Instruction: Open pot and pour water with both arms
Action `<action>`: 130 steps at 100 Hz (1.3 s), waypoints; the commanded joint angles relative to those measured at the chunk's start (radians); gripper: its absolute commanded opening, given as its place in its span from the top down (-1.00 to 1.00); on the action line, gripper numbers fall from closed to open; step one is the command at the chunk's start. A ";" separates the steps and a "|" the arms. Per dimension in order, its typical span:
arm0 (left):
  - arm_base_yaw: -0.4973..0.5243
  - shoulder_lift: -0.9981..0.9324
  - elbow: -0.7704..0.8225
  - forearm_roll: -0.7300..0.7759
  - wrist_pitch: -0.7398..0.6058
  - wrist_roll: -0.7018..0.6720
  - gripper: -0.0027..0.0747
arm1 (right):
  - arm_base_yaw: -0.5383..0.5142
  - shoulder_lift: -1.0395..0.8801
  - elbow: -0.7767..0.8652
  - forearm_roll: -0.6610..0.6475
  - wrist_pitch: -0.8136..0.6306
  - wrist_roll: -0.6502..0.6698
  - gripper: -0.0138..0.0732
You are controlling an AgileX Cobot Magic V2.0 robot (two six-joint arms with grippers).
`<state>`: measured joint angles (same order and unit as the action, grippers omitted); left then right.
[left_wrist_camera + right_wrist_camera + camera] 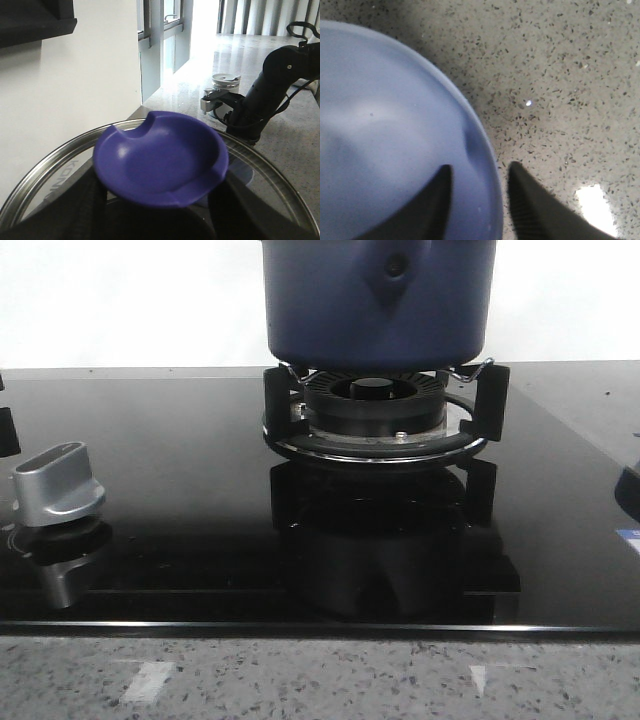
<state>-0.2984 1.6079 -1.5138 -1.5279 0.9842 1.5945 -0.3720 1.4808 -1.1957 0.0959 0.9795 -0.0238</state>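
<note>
The dark blue pot [378, 300] stands on the black burner grate [380, 425] at the back centre; its top is cut off by the frame. In the left wrist view my left gripper's fingers stand apart, one on each side of the blue dish-shaped knob [160, 157] of the glass lid [45, 175] with its steel rim. My right gripper [479, 172] straddles the rim of a light blue round vessel [380, 130], one finger [437, 200] inside and one outside, with room between them. Neither gripper shows in the front view.
A silver stove knob [58, 483] sits at the left of the black glass hob [180, 490]. A speckled stone counter [560, 75] surrounds it. My right arm [272, 90] and a round lidded cup [226, 80] show beyond the lid.
</note>
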 commanded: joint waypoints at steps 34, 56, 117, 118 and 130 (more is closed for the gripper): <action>-0.013 0.006 -0.041 -0.090 0.008 0.000 0.35 | -0.005 -0.173 -0.142 -0.004 0.028 -0.023 -0.41; -0.051 0.073 -0.041 -0.066 0.025 0.102 0.35 | -0.005 -0.263 -0.149 -0.004 0.031 -0.024 -0.41; -0.079 0.126 -0.041 -0.093 -0.006 0.128 0.35 | -0.005 -0.286 -0.149 -0.002 0.037 -0.024 -0.41; -0.078 0.128 -0.041 -0.093 -0.006 0.128 0.35 | -0.005 -0.286 -0.149 -0.002 0.037 -0.024 -0.41; -0.082 0.139 -0.041 -0.096 -0.008 0.128 0.35 | -0.005 -0.286 -0.149 0.000 0.037 -0.024 -0.41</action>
<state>-0.3679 1.7874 -1.5138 -1.5149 0.9587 1.7210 -0.3720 1.2206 -1.3110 0.0959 1.0594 -0.0361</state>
